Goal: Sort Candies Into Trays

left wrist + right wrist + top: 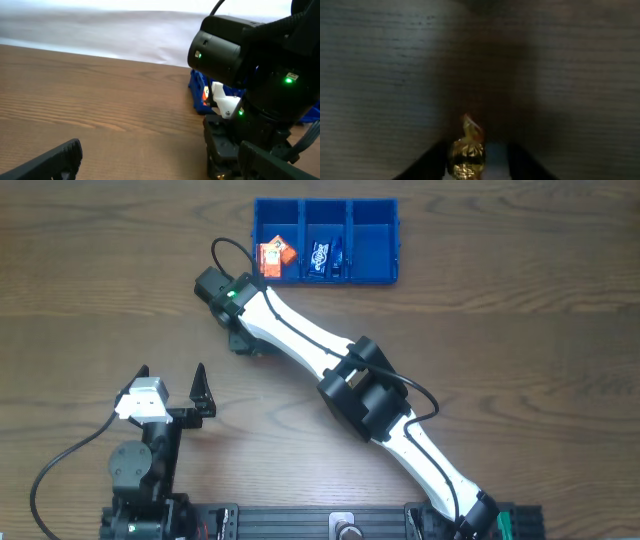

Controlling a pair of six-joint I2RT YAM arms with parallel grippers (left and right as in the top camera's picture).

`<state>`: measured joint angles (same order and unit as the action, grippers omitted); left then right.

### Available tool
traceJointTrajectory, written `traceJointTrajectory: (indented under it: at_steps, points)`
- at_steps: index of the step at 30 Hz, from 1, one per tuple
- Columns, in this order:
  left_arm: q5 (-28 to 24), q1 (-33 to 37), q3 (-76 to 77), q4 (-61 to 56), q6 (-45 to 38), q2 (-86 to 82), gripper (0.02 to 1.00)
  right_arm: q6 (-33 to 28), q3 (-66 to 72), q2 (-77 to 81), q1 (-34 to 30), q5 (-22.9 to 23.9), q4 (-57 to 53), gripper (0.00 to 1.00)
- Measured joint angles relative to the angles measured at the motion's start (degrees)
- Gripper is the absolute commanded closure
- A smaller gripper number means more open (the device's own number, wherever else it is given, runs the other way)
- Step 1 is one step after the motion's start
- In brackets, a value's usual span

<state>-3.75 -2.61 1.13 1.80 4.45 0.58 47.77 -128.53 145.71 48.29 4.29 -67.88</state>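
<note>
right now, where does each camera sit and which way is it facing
top view: fixed overhead, looking down at the table; both arms show.
left wrist view: low over the table, facing the right arm and blue tray; own jaws open.
right wrist view: close above the table, facing down; own jaws closing on a gold candy.
shared: top and left wrist both show the tray.

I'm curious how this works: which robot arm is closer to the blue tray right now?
Right. The right gripper is just in front of the left end of the blue tray, closing on a gold candy. The left gripper is far back near its base.
</note>
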Motion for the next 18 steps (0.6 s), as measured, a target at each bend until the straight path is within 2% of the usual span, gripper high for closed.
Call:
traceJointTrajectory:
  at_steps: [4,13,18]
  points:
    - [0.0,0.0,0.0,0.0,0.0,0.0,0.02,0.17,0.0,0.02,0.0,-0.15,0.15,0.818]
    - [-0.02,0.0,0.0,0.0,0.0,0.0,0.02,-2.16,0.11,-1.16,-0.39,0.63,-0.28,0.827]
    - [0.0,0.0,0.0,-0.02,0.0,0.0,0.023,-7.02,0.46,-14.71,-5.09,5.46,-1.11,0.827]
